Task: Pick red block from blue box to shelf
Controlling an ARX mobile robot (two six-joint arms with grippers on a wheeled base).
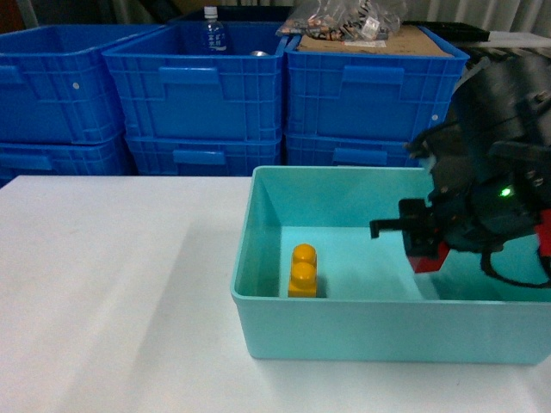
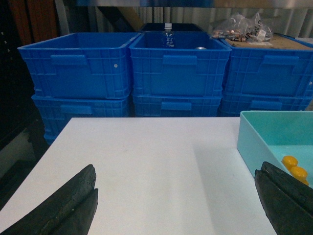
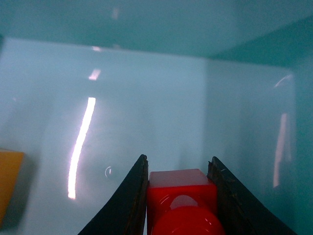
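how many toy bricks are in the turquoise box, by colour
red block, between the right gripper fingers: 1
yellow-orange brick on the floor of the blue box: 1
total: 2

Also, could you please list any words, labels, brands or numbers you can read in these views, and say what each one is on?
No text can be read in any view.
Water bottle in the dark blue crate: its label is too small and blurred to read.
Bag of small items on the cardboard: any print is illegible.
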